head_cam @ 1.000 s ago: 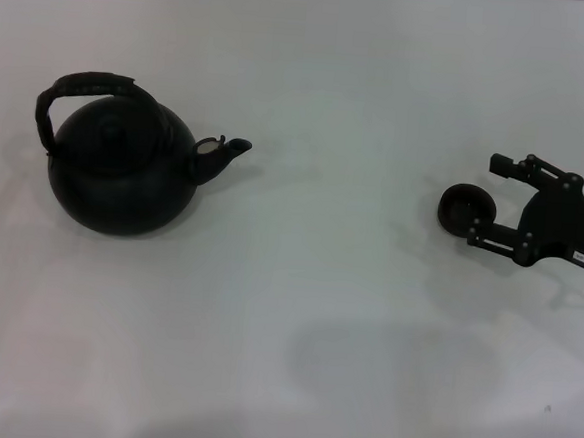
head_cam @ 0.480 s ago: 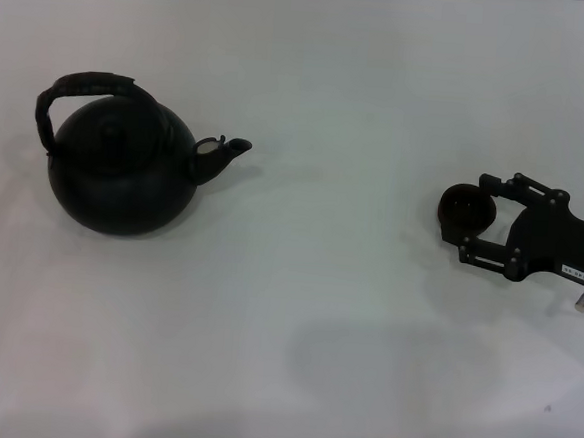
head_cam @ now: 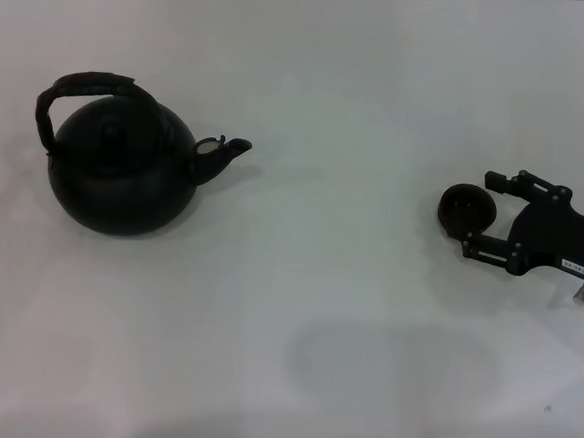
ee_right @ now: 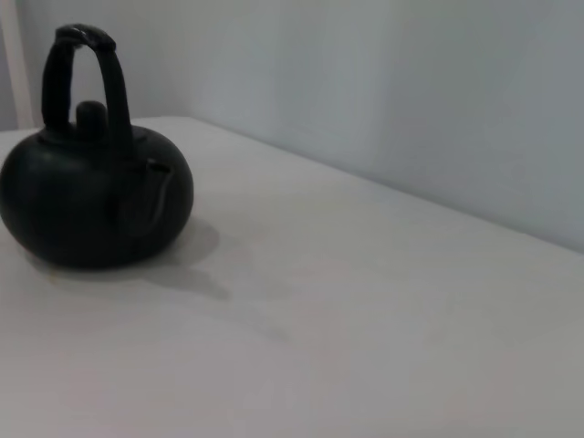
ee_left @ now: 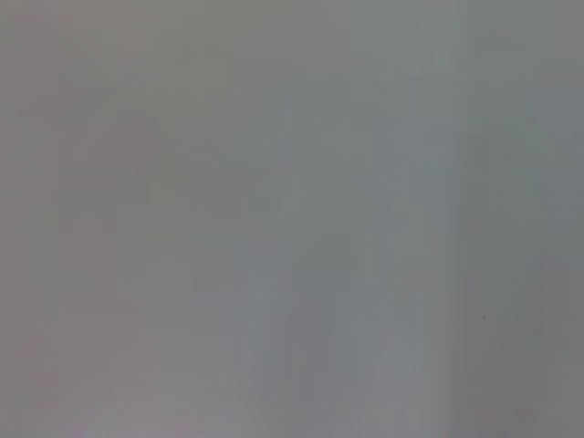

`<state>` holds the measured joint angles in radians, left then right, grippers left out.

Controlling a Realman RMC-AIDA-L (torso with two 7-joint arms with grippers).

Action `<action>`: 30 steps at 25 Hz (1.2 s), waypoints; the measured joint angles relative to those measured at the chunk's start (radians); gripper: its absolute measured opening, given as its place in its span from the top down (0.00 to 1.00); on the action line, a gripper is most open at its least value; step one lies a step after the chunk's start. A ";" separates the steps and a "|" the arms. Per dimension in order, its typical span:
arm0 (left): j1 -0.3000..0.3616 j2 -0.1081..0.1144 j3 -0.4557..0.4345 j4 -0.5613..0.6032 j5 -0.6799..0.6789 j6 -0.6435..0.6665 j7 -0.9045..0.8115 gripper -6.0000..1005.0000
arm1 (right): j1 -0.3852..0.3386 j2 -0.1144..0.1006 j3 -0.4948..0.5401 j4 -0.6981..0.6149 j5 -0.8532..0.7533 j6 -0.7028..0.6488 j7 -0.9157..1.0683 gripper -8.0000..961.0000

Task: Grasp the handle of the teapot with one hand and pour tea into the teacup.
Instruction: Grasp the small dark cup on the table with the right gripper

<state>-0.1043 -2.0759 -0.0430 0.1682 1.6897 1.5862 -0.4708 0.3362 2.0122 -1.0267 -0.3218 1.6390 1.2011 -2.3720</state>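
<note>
- teapot [head_cam: 123,172] sits upright on the white counter [head_cam: 316,311] at the left of the head view, its short spout [head_cam: 224,154] aimed toward frame right.
- handle [head_cam: 78,94] arches over the lid, standing up, with nothing touching it.
- teacup [head_cam: 466,210] stands at the right of the head view, well apart from the teapot.
- right pincer [head_cam: 480,212] lies low at the right edge of the head view, its two fingers spread, one on each side of the teacup; whether they touch the cup cannot be told.
- right wrist view shows the teapot [ee_right: 91,196] far off at the left of its frame, the handle [ee_right: 87,78] upright.
- left pincer is out of sight; the left wrist view shows only a plain grey surface.
</note>
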 joint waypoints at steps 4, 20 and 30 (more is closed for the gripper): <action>0.000 0.000 0.000 0.000 -0.001 -0.001 0.000 0.29 | 0.005 0.001 -0.028 0.000 0.008 -0.019 0.006 0.11; 0.000 0.000 0.000 0.002 -0.004 -0.003 0.000 0.29 | 0.013 0.002 -0.035 0.019 0.012 -0.046 0.006 0.11; 0.000 0.000 0.000 -0.001 -0.001 -0.003 0.000 0.29 | 0.015 0.002 -0.035 0.023 0.012 -0.050 0.004 0.12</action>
<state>-0.1042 -2.0754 -0.0430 0.1673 1.6884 1.5830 -0.4709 0.3511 2.0141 -1.0615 -0.2990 1.6506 1.1509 -2.3679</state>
